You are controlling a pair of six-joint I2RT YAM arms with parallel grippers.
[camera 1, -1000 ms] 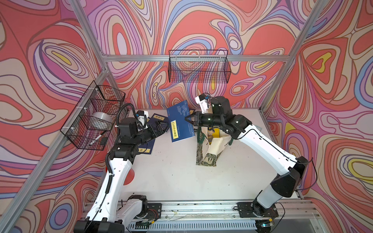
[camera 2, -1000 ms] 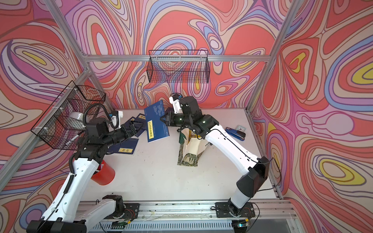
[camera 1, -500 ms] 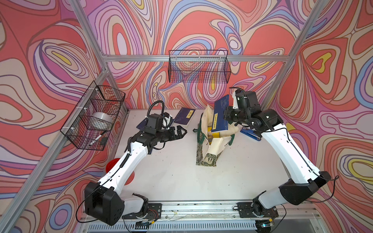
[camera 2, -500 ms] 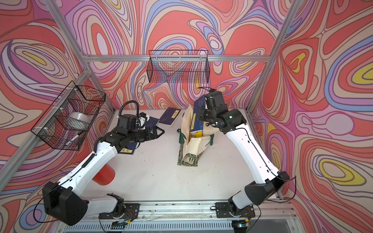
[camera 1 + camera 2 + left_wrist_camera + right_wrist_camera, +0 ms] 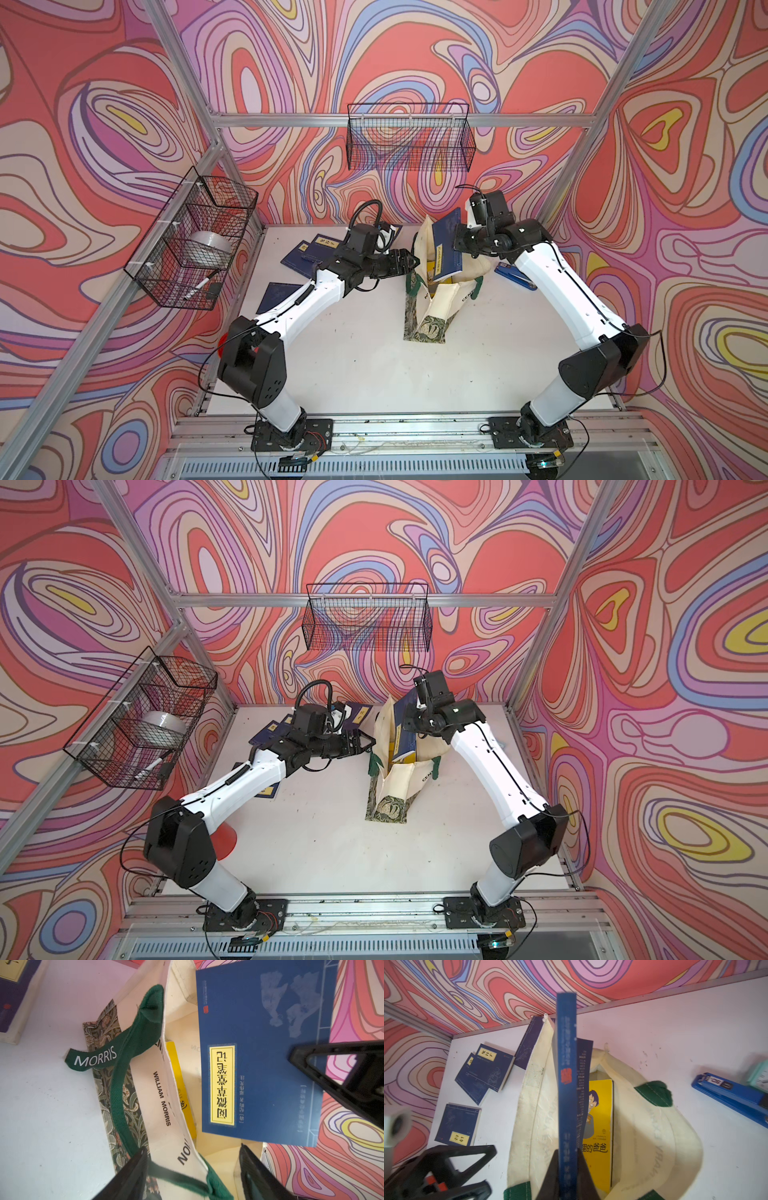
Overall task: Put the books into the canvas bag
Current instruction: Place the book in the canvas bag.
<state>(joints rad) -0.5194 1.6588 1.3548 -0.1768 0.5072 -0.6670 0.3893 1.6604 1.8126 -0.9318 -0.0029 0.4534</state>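
Right arm's swung across since a second ago, carrying the navy book from over the table's middle to a spot above the canvas bag, while the left arm has left the pile at 10 o'clock and reached in to the bag's rim! The right gripper is pinching the navy book by its edge, spine upright, lower end hanging over the mouth but not clearly inside yet. The left gripper sits at the bag's 9 o'clock side, jaws spread with the cream wall and green strap running between them, nothing clamped so far. The bag stands just right of centre, a yellow book already down inside it; loose navy books wait at 10 o'clock, and the stapler lies at 2 o'clock. Now the danger, as I read it: that canvas is floppy, and the wall nearest the book leans inward, so a corner could catch the rim and fold it shut. One cover flap hangs loose beside the spine and might snag too. If the left jaws tug the strap hard, the bag could tip or its mouth could collapse. And those two grippers are close together, so a bump is possible.
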